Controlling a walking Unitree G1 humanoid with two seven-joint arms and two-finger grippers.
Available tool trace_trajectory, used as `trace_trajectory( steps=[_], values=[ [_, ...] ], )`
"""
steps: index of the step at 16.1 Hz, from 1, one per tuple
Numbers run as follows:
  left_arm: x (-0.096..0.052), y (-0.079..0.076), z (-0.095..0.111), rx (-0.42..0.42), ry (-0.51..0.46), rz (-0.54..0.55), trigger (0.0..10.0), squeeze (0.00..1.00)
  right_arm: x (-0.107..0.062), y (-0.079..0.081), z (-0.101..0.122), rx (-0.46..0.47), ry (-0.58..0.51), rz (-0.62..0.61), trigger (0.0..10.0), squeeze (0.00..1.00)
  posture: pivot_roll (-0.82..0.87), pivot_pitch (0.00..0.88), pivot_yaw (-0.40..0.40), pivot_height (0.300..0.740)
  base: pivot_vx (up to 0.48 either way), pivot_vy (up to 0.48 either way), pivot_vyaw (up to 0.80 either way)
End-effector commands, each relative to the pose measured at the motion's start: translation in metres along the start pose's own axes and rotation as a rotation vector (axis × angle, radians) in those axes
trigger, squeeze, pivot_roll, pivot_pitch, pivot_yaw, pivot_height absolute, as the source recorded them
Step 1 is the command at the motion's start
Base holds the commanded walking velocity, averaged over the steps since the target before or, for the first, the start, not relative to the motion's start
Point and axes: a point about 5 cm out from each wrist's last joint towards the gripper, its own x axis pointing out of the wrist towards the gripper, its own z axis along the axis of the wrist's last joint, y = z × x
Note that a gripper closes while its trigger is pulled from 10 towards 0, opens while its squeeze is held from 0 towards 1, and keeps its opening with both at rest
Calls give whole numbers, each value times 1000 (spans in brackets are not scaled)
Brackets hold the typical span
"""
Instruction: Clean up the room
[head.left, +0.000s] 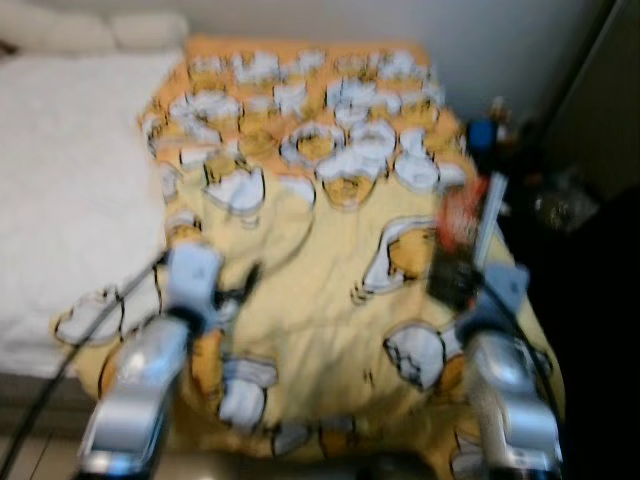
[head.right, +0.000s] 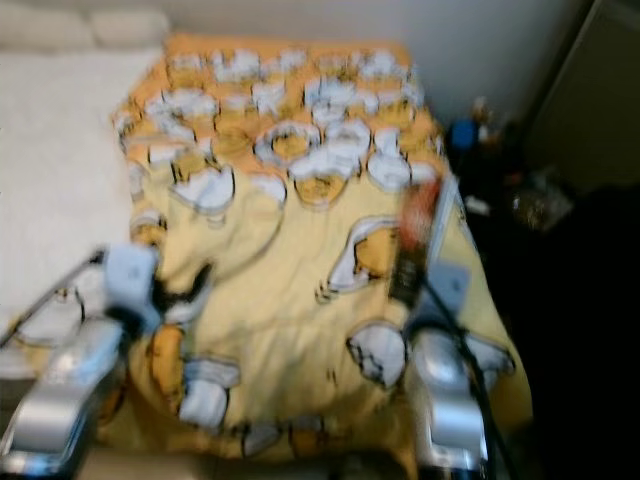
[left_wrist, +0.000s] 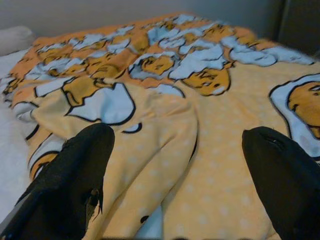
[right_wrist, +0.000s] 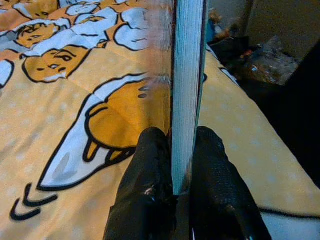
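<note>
1. One bed (head.left: 60, 180) spans most of the head views, its white sheet bare along the left side and pale pillows (head.left: 90, 30) at the head end.
2. Covering the rest of the bed is a yellow blanket (head.left: 330, 300) printed with white-and-orange cartoon egg figures; it is rumpled, with a fold near its left edge, and hangs over the foot of the bed.
3. Dark clutter (head.left: 530, 170) sits on the floor beside the bed's right edge; the blur hides what it is.
4. Right pincer (right_wrist: 182, 165) is clamped on a thin book (right_wrist: 187, 75), held upright over the blanket near the bed's right edge. Its page edges look pale blue-white, and the cover seems red and dark in the head views.
5. Left pincer (left_wrist: 180, 165) hovers over the blanket near the fold, its two black fingers (left_wrist: 75, 175) spread wide with nothing between them.
</note>
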Motion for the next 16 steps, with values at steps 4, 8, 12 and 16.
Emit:
trace_trajectory(
  steps=[4,8,12,16],
  values=[
    [-11,12,-6,-21,21,107,10000,506,-1,9,13,11,-51,57,10000,0,-76,0,7,740,0,402,-388],
    [-14,8,-10,-19,43,109,10000,510,-2,5,12,21,-46,40,10000,0,-61,0,-1,740,0,413,0],
    [-12,11,-8,-29,33,145,10000,510,2,12,17,-22,-66,72,10000,0,-65,0,-3,740,0,473,0],
    [-9,7,-6,-24,23,129,10000,506,4,8,20,-14,-82,68,10000,0,-62,0,-3,740,0,475,0]
  ],
)
